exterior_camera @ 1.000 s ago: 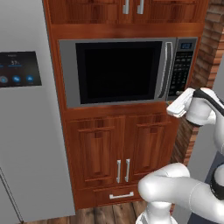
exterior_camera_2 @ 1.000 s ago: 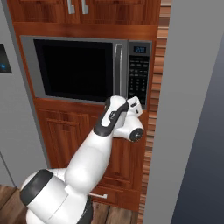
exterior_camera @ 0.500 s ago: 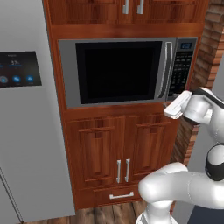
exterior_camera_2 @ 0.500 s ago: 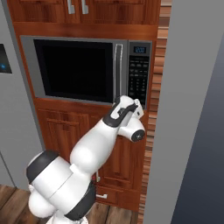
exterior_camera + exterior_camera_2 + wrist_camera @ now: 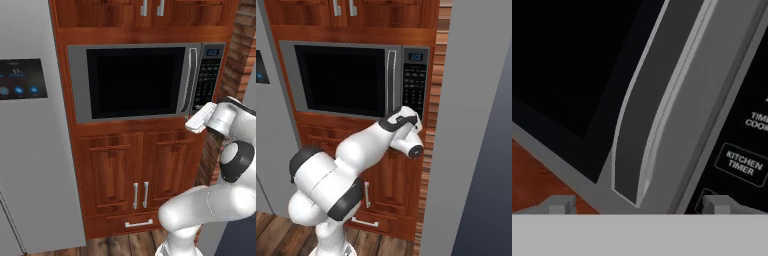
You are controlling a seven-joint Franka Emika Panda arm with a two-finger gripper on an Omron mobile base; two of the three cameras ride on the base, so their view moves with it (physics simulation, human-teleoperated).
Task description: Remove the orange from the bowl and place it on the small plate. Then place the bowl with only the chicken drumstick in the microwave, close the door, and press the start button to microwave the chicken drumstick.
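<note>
The microwave (image 5: 80, 85) sits built into wooden cabinetry with its door (image 5: 132, 80) shut; the dark window hides the inside. My gripper (image 5: 192, 122) hovers at the microwave's lower right corner, just under the curved silver handle (image 5: 189, 80) and the black keypad (image 5: 207, 80). From the right base view the gripper (image 5: 406, 114) sits below the keypad (image 5: 415, 82). In the hand view my gripper (image 5: 639, 205) is open and holds nothing, with the handle (image 5: 642, 130) straight ahead and keypad buttons (image 5: 743, 162) to the right. The bowl, orange, chicken drumstick and small plate are out of view.
A grey fridge (image 5: 30, 150) with a blue display stands left of the microwave. Brown cabinet doors (image 5: 140, 170) are below it. A brick wall (image 5: 240, 55) and a grey panel (image 5: 476, 125) close in on the right.
The hand has edged slightly toward the microwave's lower right corner while the arm's elbow and shoulder swung round behind it. The jaws have stayed open.
</note>
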